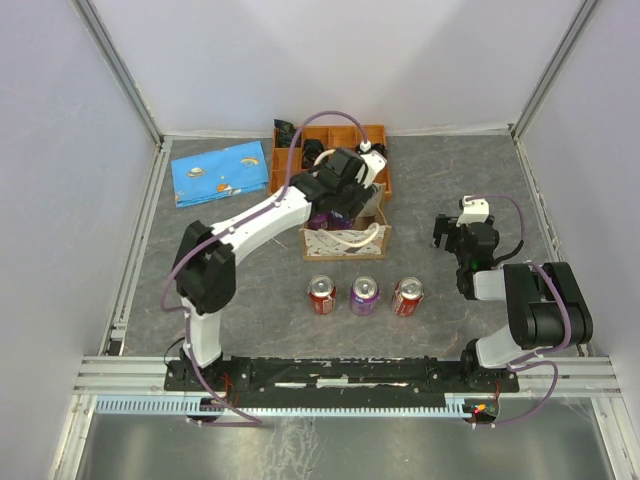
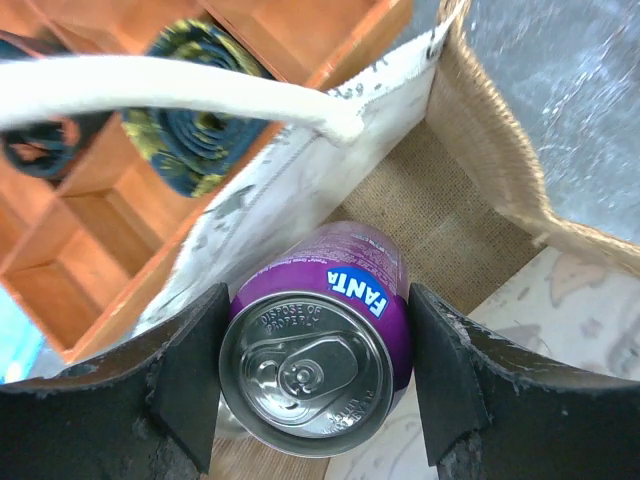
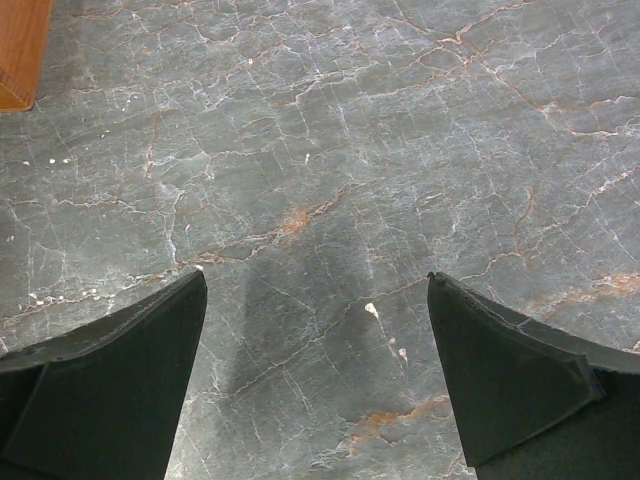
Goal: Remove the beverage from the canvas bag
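The grey marbled counter (image 1: pixel 450 180) carries everything. The left arm (image 1: pixel 250 225) stretches forward from its base, elbow raised, wrist bent down over the canvas bag (image 1: pixel 345 243). Its claw (image 2: pixel 315 335) reaches into the bag's open top. The right arm (image 1: pixel 530 300) sits folded close to its base, well to the right of the bag. Its claw (image 3: pixel 315 370) is spread wide above bare counter.

The orange-brown wooden tray (image 1: pixel 345 135) lies just behind the bag, and a blue flat item (image 1: pixel 220 172) lies behind and to the left of it. In front of the bag stand three cans in a row: red (image 1: pixel 321 295), purple (image 1: pixel 364 296) and red (image 1: pixel 407 296).

The overhead view hides part of the bag's inside behind the left wrist. The left wrist view shows it. There a purple Fanta can (image 2: pixel 350 275) sits inside the bag against its burlap lining. The claw's two fingers (image 2: pixel 195 380) are closed against its sides. A white handle (image 2: pixel 170 95) crosses above, and a rolled dark cloth (image 2: pixel 190 130) lies in a tray compartment beyond the bag wall.
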You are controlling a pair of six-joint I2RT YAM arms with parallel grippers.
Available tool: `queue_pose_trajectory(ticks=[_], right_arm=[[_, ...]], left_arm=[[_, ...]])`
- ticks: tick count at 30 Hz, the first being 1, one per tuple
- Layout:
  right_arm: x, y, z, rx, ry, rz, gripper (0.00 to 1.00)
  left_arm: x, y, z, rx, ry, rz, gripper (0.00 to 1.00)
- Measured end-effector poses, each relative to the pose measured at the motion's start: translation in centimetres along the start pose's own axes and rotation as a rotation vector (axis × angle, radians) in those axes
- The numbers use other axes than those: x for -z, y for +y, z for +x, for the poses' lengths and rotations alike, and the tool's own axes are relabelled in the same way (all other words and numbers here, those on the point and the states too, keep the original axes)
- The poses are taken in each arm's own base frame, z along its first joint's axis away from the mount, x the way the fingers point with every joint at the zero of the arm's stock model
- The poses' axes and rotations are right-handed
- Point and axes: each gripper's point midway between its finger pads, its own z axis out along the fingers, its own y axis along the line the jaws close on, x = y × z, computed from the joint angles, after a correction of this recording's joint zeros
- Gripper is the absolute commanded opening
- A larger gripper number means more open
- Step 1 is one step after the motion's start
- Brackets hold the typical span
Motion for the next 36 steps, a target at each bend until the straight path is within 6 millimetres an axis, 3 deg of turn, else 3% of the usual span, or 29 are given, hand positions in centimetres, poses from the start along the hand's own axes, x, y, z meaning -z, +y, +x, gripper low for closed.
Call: queue_pose_trajectory(ticks=[7, 10, 19, 23, 26, 31, 36], right_arm=[[0.0, 0.0, 0.0, 0.0, 0.0, 0.0, 0.99], [0.0, 0.0, 0.0, 0.0, 0.0, 0.0, 0.99], [0.0, 0.0, 0.0, 0.0, 0.0, 0.0, 0.99], [0.0, 0.0, 0.0, 0.0, 0.0, 0.0, 0.99], [0.0, 0.0, 0.0, 0.0, 0.0, 0.0, 0.99], [0.0, 0.0, 0.0, 0.0, 0.0, 0.0, 0.99], [0.0, 0.0, 0.0, 0.0, 0.0, 0.0, 0.99]], left_arm=[[8.0, 1.8, -5.3, 0.014, -0.179, -0.045, 0.03], [11.0, 2.4, -6.6, 0.021, -0.232, -0.067, 0.03], [18.0, 4.4, -6.4, 0.036, -0.27, -0.199, 0.03], [20.4, 5.5, -4.2, 0.07, -0.255, -0.268, 0.03], [21.3, 5.8, -1.5, 0.101, -0.222, -0.301, 0.03], [21.3, 4.8, 4.0, 0.135, -0.13, -0.319, 0.03], [20.0, 3.7, 9.3, 0.17, -0.037, -0.328, 0.03]])
